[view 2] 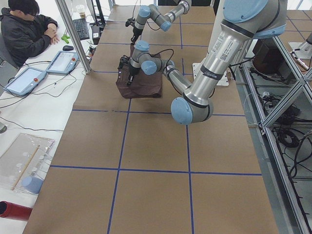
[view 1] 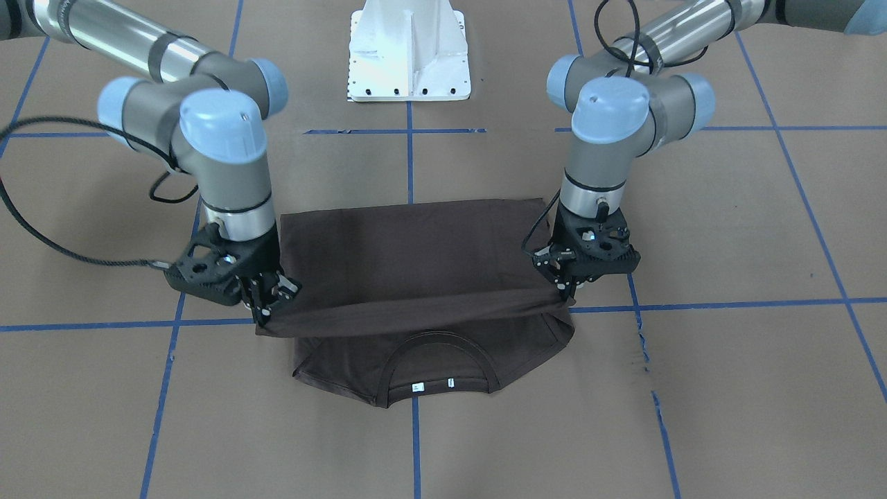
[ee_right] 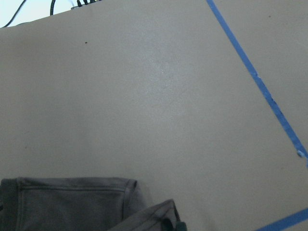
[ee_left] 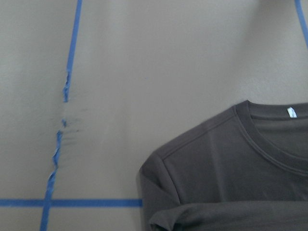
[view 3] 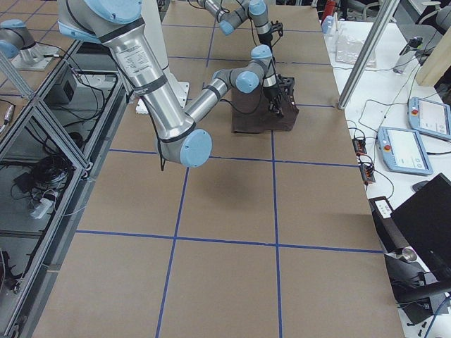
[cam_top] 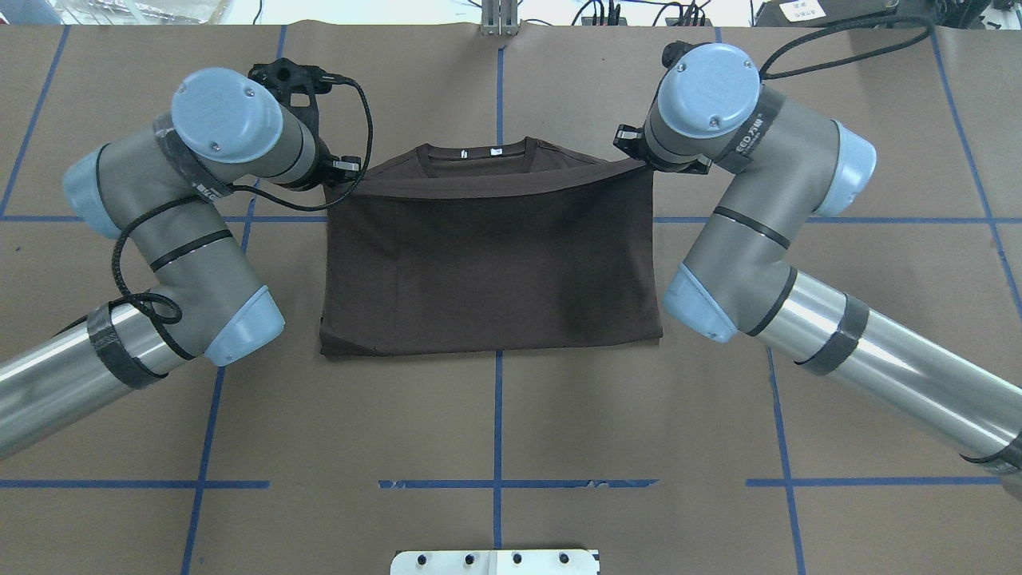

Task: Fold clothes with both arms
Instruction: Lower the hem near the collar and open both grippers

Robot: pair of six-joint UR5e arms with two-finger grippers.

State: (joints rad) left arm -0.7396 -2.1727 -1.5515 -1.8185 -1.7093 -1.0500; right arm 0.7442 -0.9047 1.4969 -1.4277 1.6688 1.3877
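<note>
Left black two-finger gripper (view 1: 569, 296) and right black two-finger gripper (view 1: 267, 310) both clamp the hem of the dark brown T-shirt (view 1: 416, 256), stretched taut near the far edge of the brown papered table (view 1: 693, 416).

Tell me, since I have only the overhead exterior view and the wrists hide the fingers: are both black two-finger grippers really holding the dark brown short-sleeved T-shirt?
Observer: Yes for the left gripper: the front-facing view shows it shut on the dark brown T-shirt, at one corner of its folded-over edge.
Operator: And the right one?
Observer: The right gripper pinches the opposite corner, with the edge stretched between them.
Operator: What lies past the right wrist?
Observer: Its wrist camera shows a stitched shoulder seam lying on the brown paper table cover.
</note>
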